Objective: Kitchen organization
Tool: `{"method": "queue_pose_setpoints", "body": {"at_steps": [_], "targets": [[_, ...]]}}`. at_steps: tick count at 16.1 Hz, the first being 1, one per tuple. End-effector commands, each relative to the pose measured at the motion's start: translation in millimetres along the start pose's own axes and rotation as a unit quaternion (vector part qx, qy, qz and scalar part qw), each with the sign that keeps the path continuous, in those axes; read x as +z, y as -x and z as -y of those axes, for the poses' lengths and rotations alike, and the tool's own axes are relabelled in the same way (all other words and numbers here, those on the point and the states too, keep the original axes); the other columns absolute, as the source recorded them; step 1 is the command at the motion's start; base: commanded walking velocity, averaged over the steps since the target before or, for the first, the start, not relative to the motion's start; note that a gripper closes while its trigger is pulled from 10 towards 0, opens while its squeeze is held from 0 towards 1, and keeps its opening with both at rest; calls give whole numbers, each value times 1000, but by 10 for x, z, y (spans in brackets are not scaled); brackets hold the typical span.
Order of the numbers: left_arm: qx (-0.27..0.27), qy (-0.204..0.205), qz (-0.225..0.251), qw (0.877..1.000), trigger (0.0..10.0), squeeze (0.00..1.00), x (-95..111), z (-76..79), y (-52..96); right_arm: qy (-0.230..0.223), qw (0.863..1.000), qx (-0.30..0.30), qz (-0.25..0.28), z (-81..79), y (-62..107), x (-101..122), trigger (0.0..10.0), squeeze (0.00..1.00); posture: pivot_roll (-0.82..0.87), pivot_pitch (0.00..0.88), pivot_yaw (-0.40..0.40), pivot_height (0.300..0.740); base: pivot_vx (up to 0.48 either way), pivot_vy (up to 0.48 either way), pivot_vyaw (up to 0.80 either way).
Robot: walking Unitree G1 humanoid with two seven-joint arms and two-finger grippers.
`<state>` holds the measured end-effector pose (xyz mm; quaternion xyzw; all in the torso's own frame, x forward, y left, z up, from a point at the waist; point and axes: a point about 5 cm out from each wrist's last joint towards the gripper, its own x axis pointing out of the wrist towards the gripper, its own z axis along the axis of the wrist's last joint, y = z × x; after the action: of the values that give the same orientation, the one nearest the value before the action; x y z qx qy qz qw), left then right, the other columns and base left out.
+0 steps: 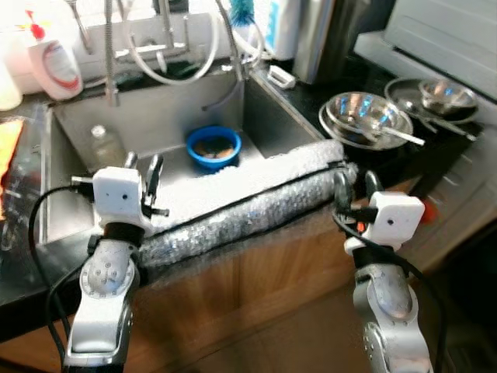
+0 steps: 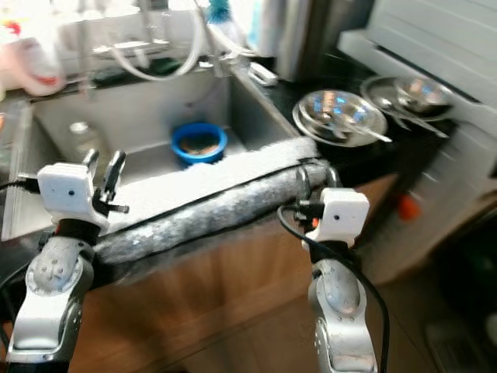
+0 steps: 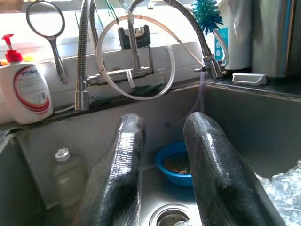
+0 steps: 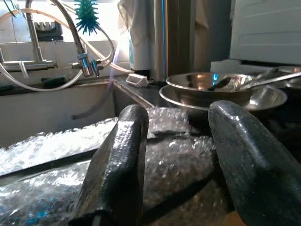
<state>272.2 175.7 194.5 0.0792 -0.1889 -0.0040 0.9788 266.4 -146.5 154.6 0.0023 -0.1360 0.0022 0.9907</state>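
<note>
- One steel sink (image 1: 70,132) is seen.
- One blue bowl (image 1: 213,146) is counted inside it.
- One clear bottle (image 1: 103,145) is counted in the sink too.
- One white soap dispenser (image 1: 53,58) is seen on the ledge.
- One teal brush (image 3: 207,13) is counted.
- Two stacks of steel bowls (image 1: 366,116) (image 1: 443,97) are counted on the counter.
- One strip of bubble wrap (image 1: 256,198) is seen.
- Two grippers are counted: the left gripper (image 1: 142,172) and the right gripper (image 1: 354,185), both with fingers apart.

The black bench (image 1: 311,97) carries steel bowls (image 1: 365,116) at upper right, a soap bottle (image 1: 54,62) at upper left.
</note>
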Motion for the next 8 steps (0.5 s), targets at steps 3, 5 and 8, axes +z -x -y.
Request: {"method": "queue_pose_setpoints", "body": {"at_steps": [3, 5, 8], "targets": [[2, -2, 2, 1000, 10000, 0, 1, -9, 3, -15, 1000, 8, 4, -54, -9, 29, 10000, 0, 19, 63, -24, 740, 0, 0, -260], [3, -1, 2, 1000, 10000, 0, 1, -12, 1, -5, 1000, 10, 5, -48, -15, 34, 10000, 0, 19, 63, -24, 740, 0, 0, -781], [3, 1, 4, 1000, 10000, 0, 3, -7, 0, -8, 1000, 14, 15, -62, -16, 53, 10000, 0, 19, 61, -25, 740, 274, 0, -258]]}}
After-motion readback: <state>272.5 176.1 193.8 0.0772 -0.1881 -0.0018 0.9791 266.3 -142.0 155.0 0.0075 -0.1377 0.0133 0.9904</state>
